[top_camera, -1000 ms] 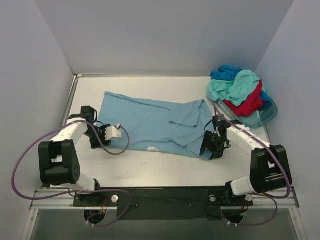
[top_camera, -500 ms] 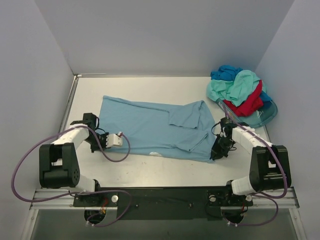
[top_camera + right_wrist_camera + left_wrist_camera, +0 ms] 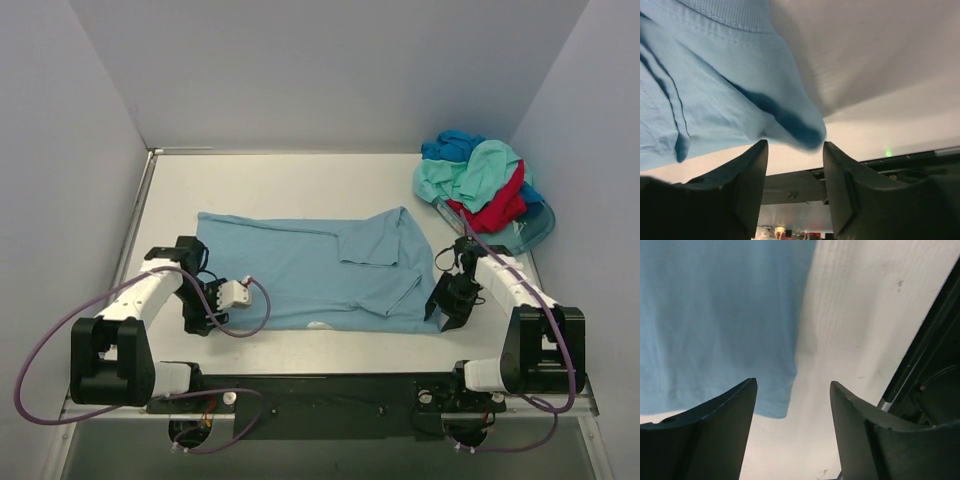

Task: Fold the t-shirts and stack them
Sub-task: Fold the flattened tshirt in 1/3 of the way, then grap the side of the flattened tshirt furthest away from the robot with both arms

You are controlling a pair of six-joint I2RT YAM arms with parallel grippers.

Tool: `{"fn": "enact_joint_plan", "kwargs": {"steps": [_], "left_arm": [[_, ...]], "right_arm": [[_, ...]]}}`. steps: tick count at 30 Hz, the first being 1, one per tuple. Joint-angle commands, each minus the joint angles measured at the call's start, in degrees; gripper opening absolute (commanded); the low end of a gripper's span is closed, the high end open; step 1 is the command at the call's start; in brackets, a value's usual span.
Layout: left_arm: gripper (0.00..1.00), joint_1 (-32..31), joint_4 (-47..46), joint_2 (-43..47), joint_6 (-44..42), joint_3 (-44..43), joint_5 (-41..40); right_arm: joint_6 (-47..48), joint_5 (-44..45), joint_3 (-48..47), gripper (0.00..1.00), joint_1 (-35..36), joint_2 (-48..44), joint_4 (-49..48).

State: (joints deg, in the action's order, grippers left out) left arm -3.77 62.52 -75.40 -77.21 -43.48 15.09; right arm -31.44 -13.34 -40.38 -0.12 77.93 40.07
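The light sky-blue t-shirt (image 3: 300,270) lies spread flat across the middle of the table, one sleeve folded over its upper right part. My left gripper (image 3: 202,318) is at its near left corner. In the left wrist view that gripper (image 3: 792,385) is open, and the shirt's hem corner (image 3: 772,407) lies on the table just past the left finger (image 3: 715,430). My right gripper (image 3: 444,312) is at the near right corner. Its wrist view shows it (image 3: 795,145) open, with a drooping fold of the shirt (image 3: 805,132) just beyond the tips, not pinched.
A teal plastic tub (image 3: 530,235) at the back right holds a heap of mint-green (image 3: 470,172), red (image 3: 497,210) and deeper blue (image 3: 450,146) t-shirts. Grey walls close in the table on three sides. The black arm rail (image 3: 330,390) runs along the near edge.
Both grippers shut on the shirt's near corners, drew it toward the near edge and flatter, then opened and let go. The shirt now lies lower and straighter on the table.
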Motion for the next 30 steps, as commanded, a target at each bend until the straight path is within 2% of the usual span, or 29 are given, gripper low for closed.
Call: {"fn": "enact_joint_plan", "kwargs": {"steps": [1,4,6,9,11,16,19,22,27,30], "left_arm": [[0.74,1.4,-1.7,0.6,4.4,-8.7,-3.6],[0.75,3.5,-3.4,-3.2,5.4,-17.0,-0.2],[0.75,6.7,-7.3,-7.2,9.3,-23.8,3.4],[0.69,7.6,-14.5,-14.1,12.9,-31.8,6.2],[0.67,7.6,-16.2,-19.2,10.4,-35.5,5.9],[0.67,7.6,-18.5,-30.7,3.1,-45.0,6.0],[0.68,7.5,-16.9,-38.3,-0.2,-51.2,5.9],[0.7,7.1,-14.9,-44.8,-0.1,-60.1,5.6],[0.7,7.0,-5.3,-56.0,1.4,-75.6,6.1],[0.7,7.1,-2.0,-59.2,-1.7,-78.2,5.9]], "right_arm": [[1.1,6.0,-7.0,0.48,-1.5,-3.0,6.9],[3.5,9.3,-16.9,0.52,-0.2,-1.5,7.7],[5.1,11.4,-23.5,0.52,4.0,1.3,7.6],[8.3,9.1,-31.0,0.52,7.7,7.7,6.6],[9.7,6.5,-37.5,0.5,9.1,14.6,6.4],[9.5,3.2,-44.8,0.49,10.4,25.0,5.0],[8.8,1.2,-48.5,0.49,10.5,31.4,4.1],[8.2,1.5,-50.8,0.49,10.9,35.3,4.2],[7.2,0.2,-51.3,0.49,11.2,39.4,4.0],[7.6,-0.6,-52.2,0.48,12.2,41.6,3.8]]}}
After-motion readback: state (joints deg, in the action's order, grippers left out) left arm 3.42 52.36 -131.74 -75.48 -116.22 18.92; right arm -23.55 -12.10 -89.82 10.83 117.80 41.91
